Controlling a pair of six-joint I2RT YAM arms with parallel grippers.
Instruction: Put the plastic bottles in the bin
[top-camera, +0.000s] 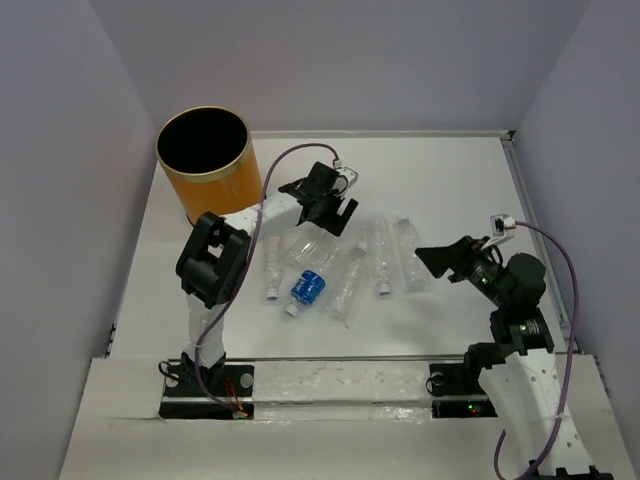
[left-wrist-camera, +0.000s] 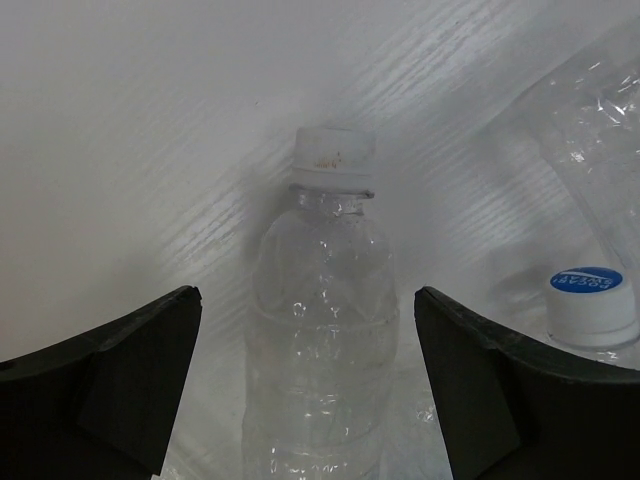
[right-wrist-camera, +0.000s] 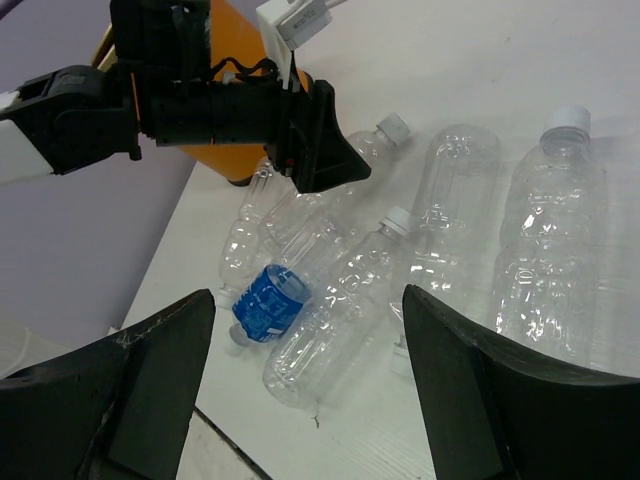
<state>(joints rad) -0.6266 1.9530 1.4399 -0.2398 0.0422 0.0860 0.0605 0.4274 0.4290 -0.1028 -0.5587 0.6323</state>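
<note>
Step in hand: approach for a pick; all bottles (top-camera: 345, 265) apparently not yet binned.
Left claw (top-camera: 337, 218): released, poised over the far side of the cluster, fingers (left-wrist-camera: 120, 380) either side of one clear bottle (left-wrist-camera: 320, 340), no contact visible.
Right claw (top-camera: 435, 262): released, empty, just right of the cluster.
Bottles: lying on the desk (top-camera: 450, 180) between the arms; blue-labelled bottle (top-camera: 310, 287) on the near side.
Bin (top-camera: 205, 160): upright at the far left corner.
Next move: probably descend, clench across the body gently (thin wall, likely to dent or slip), then lift and carry left to the bin.
Left wrist view only: bottle centred, white cap (left-wrist-camera: 333, 150) pointing away; blue-printed cap (left-wrist-camera: 588, 300) alongside.
Top view only: full route to the bin.
</note>
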